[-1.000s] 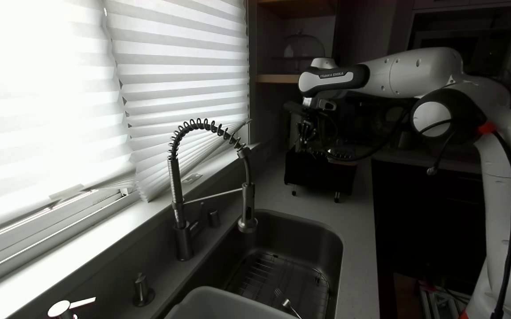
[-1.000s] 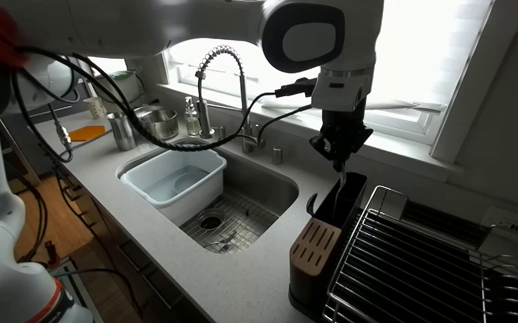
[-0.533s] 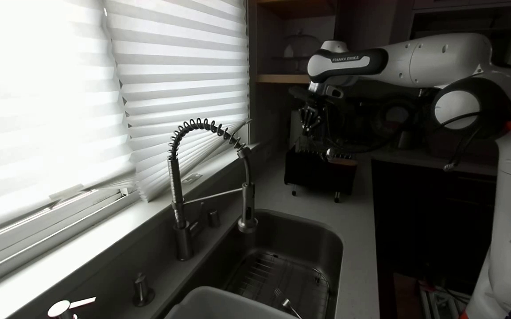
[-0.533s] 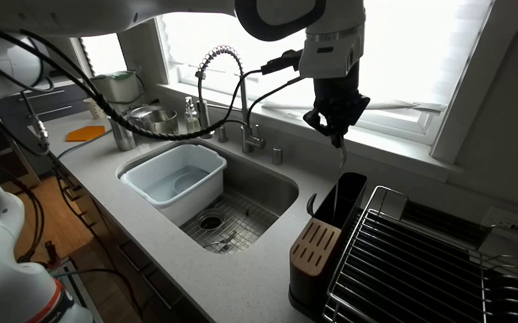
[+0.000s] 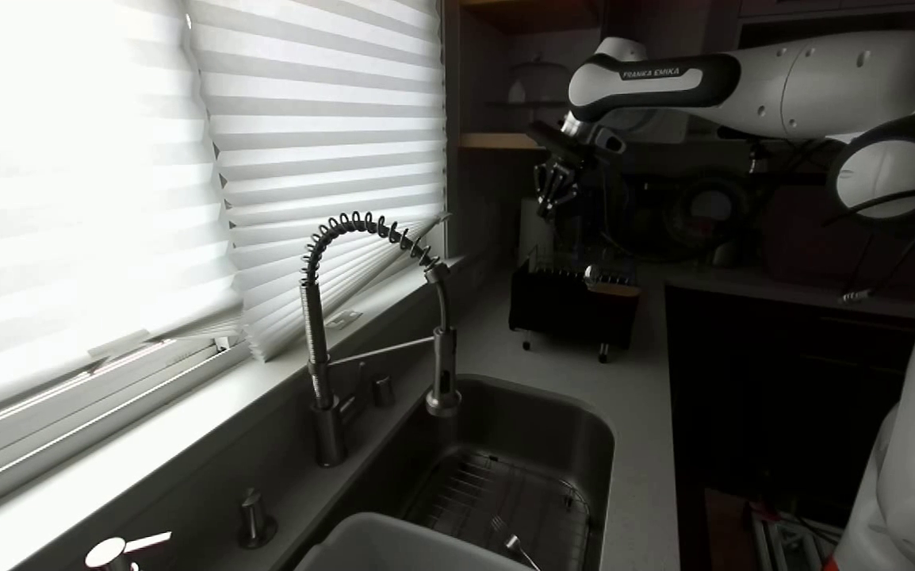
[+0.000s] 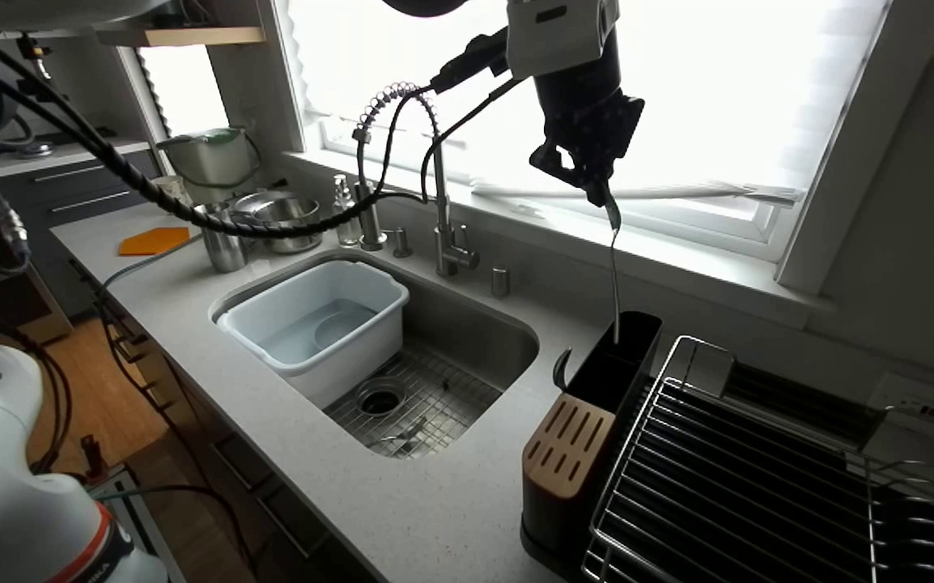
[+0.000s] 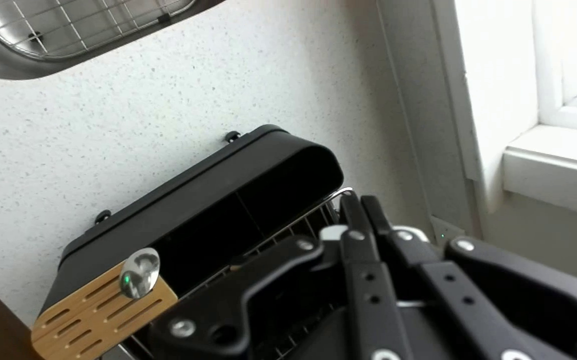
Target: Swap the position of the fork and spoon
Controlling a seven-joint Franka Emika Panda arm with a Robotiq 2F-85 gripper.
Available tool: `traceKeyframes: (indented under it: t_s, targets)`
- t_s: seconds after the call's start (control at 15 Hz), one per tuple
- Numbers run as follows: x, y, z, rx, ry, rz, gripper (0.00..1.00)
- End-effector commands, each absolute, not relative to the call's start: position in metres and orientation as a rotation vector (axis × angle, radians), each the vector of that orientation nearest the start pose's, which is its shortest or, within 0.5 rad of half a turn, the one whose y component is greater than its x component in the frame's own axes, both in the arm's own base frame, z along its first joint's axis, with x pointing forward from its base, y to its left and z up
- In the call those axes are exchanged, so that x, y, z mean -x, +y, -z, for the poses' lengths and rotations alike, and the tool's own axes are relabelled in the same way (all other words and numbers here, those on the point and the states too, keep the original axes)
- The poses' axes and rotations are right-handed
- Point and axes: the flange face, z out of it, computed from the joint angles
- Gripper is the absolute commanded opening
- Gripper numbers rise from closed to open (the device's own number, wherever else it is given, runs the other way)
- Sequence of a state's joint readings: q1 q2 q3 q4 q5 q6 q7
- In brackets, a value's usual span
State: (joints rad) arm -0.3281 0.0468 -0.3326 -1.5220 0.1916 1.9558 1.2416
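My gripper [image 6: 603,194] is shut on a thin silver utensil [image 6: 615,275], above the black cutlery holder [image 6: 544,518]. The utensil hangs handle down, its wider end at my fingertips; I cannot tell whether it is a fork or spoon. Its lower end overlaps the holder's far opening. In the wrist view the gripper's fingertips [image 7: 361,200] are close together and the utensil is hidden. A spoon [image 7: 140,272] stands bowl up in the holder [image 7: 208,185], beside the slotted wooden top; the spoon also shows in an exterior view [image 6: 562,368]. A fork [image 5: 513,542] lies in the sink.
A wire dish rack [image 6: 677,453] stands right beside the holder. The sink [image 6: 475,356] holds a white tub [image 6: 354,356]. A tall spring faucet [image 5: 315,333] rises behind it. The window sill [image 6: 702,259] is behind the gripper.
My arm has risen and drawn back. The utensil has been lifted, and its lower end has moved up from the holder's middle toward its far opening. The spoon in the holder has not moved.
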Motion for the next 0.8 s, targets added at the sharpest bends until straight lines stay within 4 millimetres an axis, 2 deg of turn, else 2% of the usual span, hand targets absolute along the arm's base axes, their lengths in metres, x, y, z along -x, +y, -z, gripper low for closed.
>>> traceKeyframes:
  t_s: [0.0, 0.27, 0.73]
  targets:
    - [-0.486, -0.344, -0.660, 1.659, 2.206, 0.480, 0.01]
    - [-0.497, -0.346, -0.641, 1.682, 2.143, 0.405, 0.01]
    - [-0.507, -0.361, -0.623, 1.715, 2.067, 0.445, 0.01]
